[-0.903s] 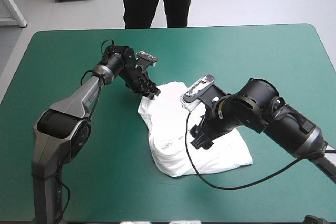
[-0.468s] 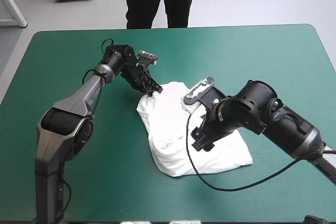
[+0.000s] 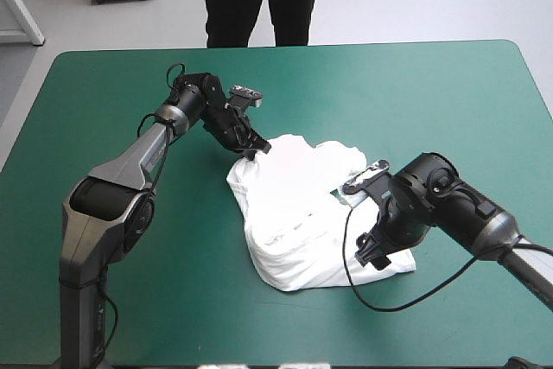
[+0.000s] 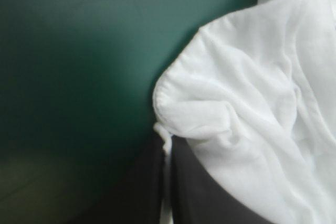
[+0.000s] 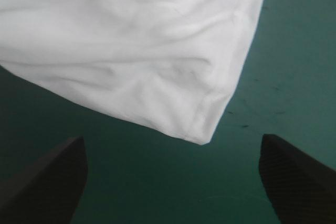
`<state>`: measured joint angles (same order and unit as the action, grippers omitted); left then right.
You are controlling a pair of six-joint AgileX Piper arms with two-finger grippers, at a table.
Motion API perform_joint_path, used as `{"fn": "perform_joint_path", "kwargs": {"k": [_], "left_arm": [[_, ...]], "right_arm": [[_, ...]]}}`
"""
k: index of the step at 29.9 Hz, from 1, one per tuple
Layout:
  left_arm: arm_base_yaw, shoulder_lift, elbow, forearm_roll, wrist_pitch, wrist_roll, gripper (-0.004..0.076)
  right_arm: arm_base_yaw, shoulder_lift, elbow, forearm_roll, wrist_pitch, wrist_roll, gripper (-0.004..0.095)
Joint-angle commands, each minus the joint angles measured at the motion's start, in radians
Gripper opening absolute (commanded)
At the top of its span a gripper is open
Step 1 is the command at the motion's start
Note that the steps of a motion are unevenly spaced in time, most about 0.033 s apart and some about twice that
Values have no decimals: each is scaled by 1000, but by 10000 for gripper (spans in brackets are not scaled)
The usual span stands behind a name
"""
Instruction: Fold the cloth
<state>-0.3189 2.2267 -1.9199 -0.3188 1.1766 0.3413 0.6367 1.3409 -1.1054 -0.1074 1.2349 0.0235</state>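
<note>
The white T-shirt (image 3: 298, 205) lies as a crumpled heap near the table's middle. My left gripper (image 3: 256, 151) sits at the heap's far left corner. In the left wrist view its black fingers (image 4: 152, 182) meet, with a fold of the T-shirt (image 4: 252, 93) pinched between them. My right gripper (image 3: 377, 257) hovers low at the heap's near right corner. In the right wrist view that gripper (image 5: 172, 148) stands open, fingers wide apart. The T-shirt's hemmed corner (image 5: 202, 129) lies just ahead of the gap, and nothing is between the fingers.
The teal-green cover (image 3: 449, 92) surrounds the T-shirt on every side, widest toward the far right and the near left.
My left gripper has shut on the T-shirt's far left corner. The right arm has swung from over the heap's middle to its near right corner, uncovering the cloth.
</note>
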Motion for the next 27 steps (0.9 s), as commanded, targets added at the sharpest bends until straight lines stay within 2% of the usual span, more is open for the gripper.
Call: {"fn": "perform_joint_path", "kwargs": {"k": [1,6,11,16,21,24,27], "left_arm": [[-18,-1,-16,-27,89,-2,-10],[-18,-1,-52,-34,93,-2,-10],[-18,-3,-61,-34,96,-2,-10],[-18,-12,-61,-34,96,-6,-10],[-18,-16,-61,-34,99,-5,-10],[-18,-18,-61,-34,100,-5,-10],[-18,-20,-61,-34,100,-5,-10]], "right_arm": [[-38,-33,30,-9,3,1,833],[-42,-31,124,-13,-38,-3,833],[-112,6,197,34,-96,-24,816],[-144,35,205,64,-187,-37,781],[-148,97,205,68,-215,-41,759],[-148,146,205,75,-214,-41,689],[-148,182,205,94,-212,-36,495]]}}
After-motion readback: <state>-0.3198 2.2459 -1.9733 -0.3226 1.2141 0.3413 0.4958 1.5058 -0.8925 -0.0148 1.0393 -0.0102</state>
